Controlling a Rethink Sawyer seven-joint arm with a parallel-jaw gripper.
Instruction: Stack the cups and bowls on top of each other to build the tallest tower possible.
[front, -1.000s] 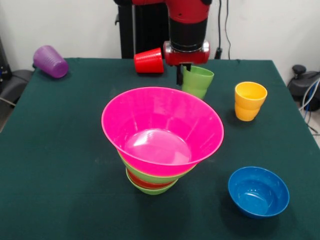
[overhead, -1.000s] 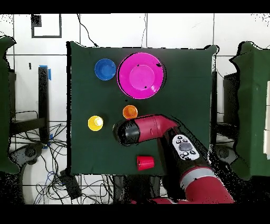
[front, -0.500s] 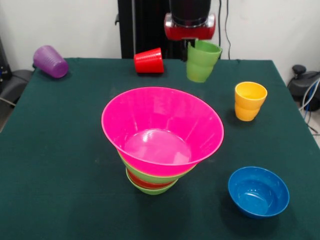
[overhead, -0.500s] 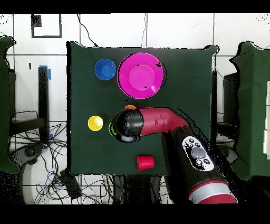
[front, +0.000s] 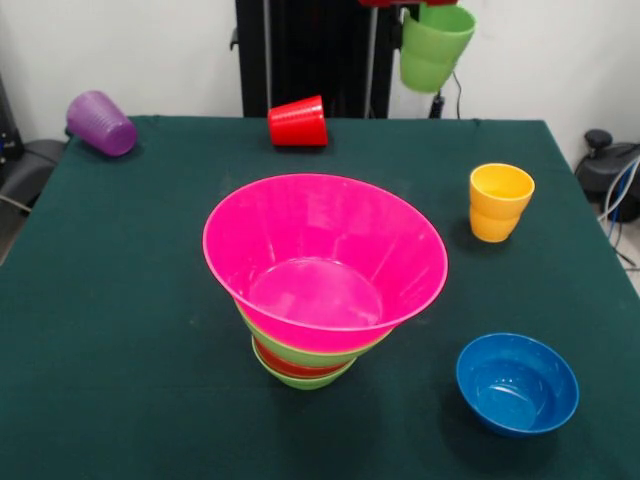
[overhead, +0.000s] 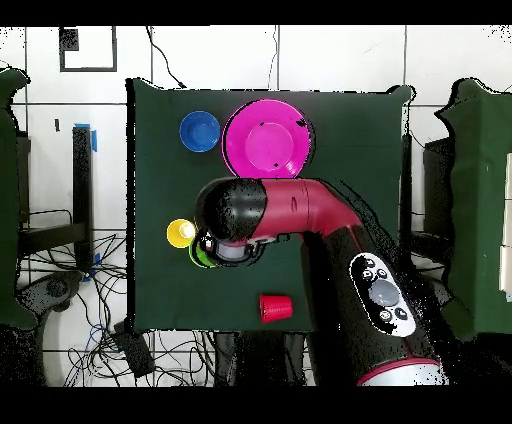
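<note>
The light green cup (front: 435, 45) hangs upright high above the table's far side, with my gripper (front: 411, 10) shut on its rim at the picture's top edge. From overhead the same cup (overhead: 203, 250) peeks out beside the arm's wrist. The tower (front: 305, 360) of nested bowls stands mid-table, with the huge pink bowl (front: 325, 260) (overhead: 265, 140) on top, tilted. A blue bowl (front: 517, 383) (overhead: 199, 131) sits apart near the front right. A yellow cup (front: 500, 202) (overhead: 181, 233) stands upright. The red cup (front: 298, 121) (overhead: 275, 307) and the purple cup (front: 101, 122) lie on their sides.
The dark green table (front: 120, 300) carries everything. In the overhead view the red and black arm (overhead: 300, 215) reaches across the table's middle and hides what lies beneath it. Cables hang at the wall behind.
The arm has risen with the light green cup, lifting it well off the table and carrying it rightward in the front view. Nothing else moved.
</note>
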